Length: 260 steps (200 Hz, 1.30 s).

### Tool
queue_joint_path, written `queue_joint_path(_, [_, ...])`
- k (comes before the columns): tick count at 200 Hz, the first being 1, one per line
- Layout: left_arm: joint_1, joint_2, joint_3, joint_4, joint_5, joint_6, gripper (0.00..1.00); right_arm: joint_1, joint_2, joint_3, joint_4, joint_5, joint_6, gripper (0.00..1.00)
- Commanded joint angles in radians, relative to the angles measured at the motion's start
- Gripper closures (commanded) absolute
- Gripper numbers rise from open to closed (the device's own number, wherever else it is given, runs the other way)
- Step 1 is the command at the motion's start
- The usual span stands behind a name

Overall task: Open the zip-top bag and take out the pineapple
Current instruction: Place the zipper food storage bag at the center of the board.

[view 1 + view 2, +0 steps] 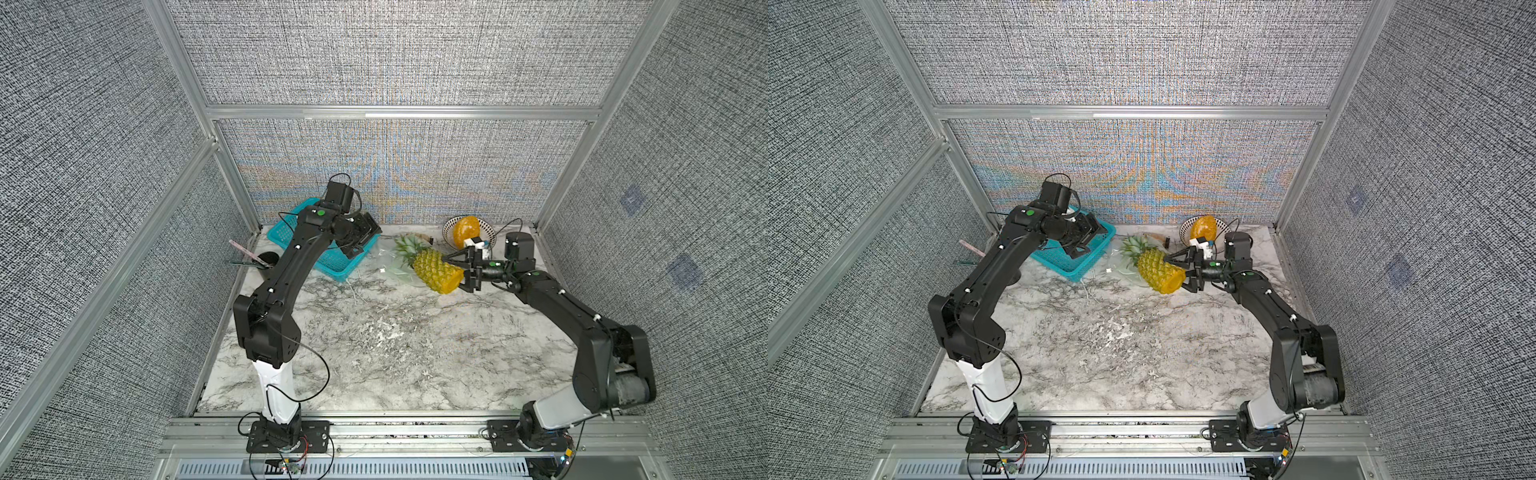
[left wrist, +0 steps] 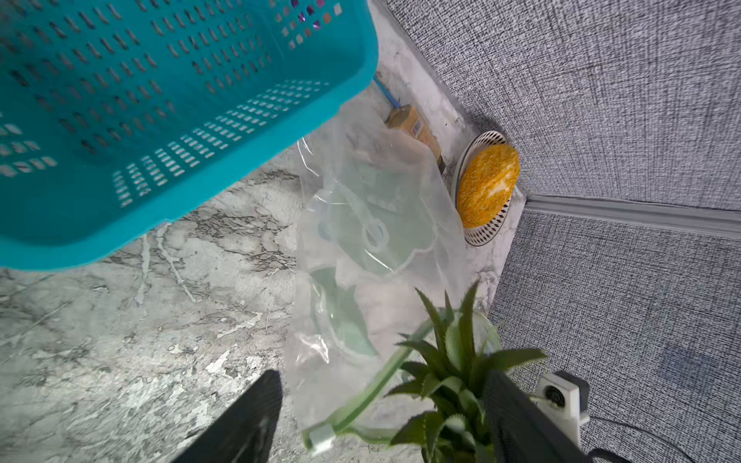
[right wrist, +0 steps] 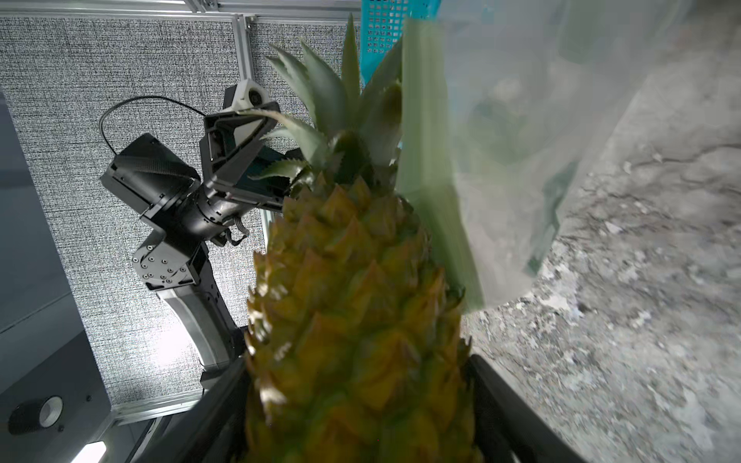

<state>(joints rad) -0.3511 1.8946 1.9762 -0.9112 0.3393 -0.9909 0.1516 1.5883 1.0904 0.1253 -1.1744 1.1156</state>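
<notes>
Nearly there: with right tool [image 1: 458, 272] clamped wide around base of the pineapple [image 1: 436, 269], holding it tilted, body clear of the zip-top bag [image 1: 388, 266] on the desk [image 1: 374, 353], crown beside its zip. With left tool [image 1: 360, 241] gaping, empty, over teal basket [image 1: 286, 235]. Remaining: drawing crown clear.

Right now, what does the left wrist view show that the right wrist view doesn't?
Only left wrist: the orange fruit in its bowl, by the wall. Only right wrist: the pineapple's scaly body clamped in the right gripper, and the left gripper seen whole, jaws open. Both: the zip-top bag, the pineapple's crown, the teal basket, the marble table.
</notes>
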Motion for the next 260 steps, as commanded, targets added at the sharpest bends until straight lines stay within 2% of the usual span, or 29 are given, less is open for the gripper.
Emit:
queue_joint_path(1, [0.019,-0.02,-0.027,-0.046,-0.03,0.032,0.18,0.041,0.062,0.062,0.174,-0.007,0.084,0.44])
queue_joint_path(26, [0.022,-0.038,-0.092,-0.032,0.002,0.024,0.18,0.072,0.102,0.077,0.252,-0.005,0.146,0.45])
queue_joint_path(42, [0.022,-0.066,-0.182,0.013,0.015,-0.016,0.19,0.074,0.102,0.058,0.323,-0.005,0.203,0.45])
queue_joint_path(64, [0.021,-0.114,-0.325,0.12,0.038,-0.083,0.24,0.065,0.067,0.017,0.328,0.006,0.21,0.46])
queue_joint_path(88, [0.013,-0.121,-0.395,0.16,0.048,-0.115,0.27,0.049,0.006,-0.055,0.323,0.024,0.22,0.46])
queue_joint_path(135, [-0.067,0.032,-0.359,0.181,0.134,-0.102,0.2,0.008,-0.163,-0.202,0.183,0.059,0.152,0.46])
queue_joint_path(162, [-0.128,0.141,-0.347,0.21,0.189,-0.128,0.2,-0.031,-0.263,-0.322,0.168,0.079,0.162,0.46])
queue_joint_path(179, [-0.143,0.143,-0.383,0.259,0.191,-0.162,0.21,-0.048,-0.308,-0.361,0.166,0.092,0.173,0.46])
queue_joint_path(206, [-0.126,0.117,-0.381,0.262,0.173,-0.16,0.21,-0.049,-0.323,-0.358,0.166,0.113,0.175,0.46])
queue_joint_path(233, [-0.068,0.059,-0.338,0.234,0.165,-0.145,0.22,-0.038,-0.264,-0.298,0.163,0.113,0.159,0.46])
queue_joint_path(260, [0.004,-0.001,-0.259,0.13,0.12,-0.086,0.22,0.003,-0.144,-0.143,0.16,0.111,0.131,0.46])
